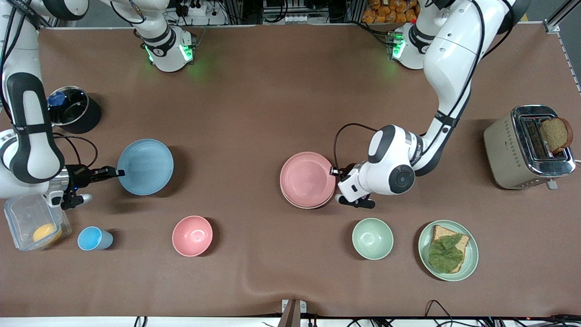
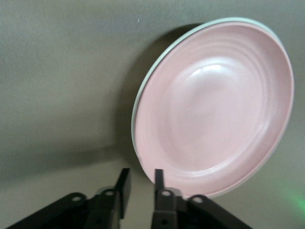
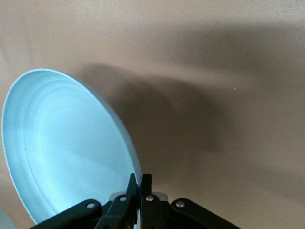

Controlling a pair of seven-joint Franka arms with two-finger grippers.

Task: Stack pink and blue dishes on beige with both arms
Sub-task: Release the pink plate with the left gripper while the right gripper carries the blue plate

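Observation:
The pink dish (image 1: 307,178) (image 2: 217,102) lies flat on the beige plate (image 1: 296,203), of which only a pale rim (image 2: 137,112) shows beneath it, mid-table. My left gripper (image 1: 335,172) (image 2: 140,174) is at the pink dish's edge toward the left arm's end. It is open, with bare table between its fingers and one finger (image 2: 158,177) beside the rim. The blue dish (image 1: 145,166) (image 3: 62,148) is toward the right arm's end. My right gripper (image 1: 119,173) (image 3: 140,179) is shut on its rim and holds it tilted above its shadow.
Nearer the front camera stand a blue cup (image 1: 93,238), a pink bowl (image 1: 192,235), a green bowl (image 1: 372,238) and a green plate (image 1: 472,263) with bread and lettuce. A clear box (image 1: 27,218), a lidded pot (image 1: 70,107) and a toaster (image 1: 522,147) are at the table's ends.

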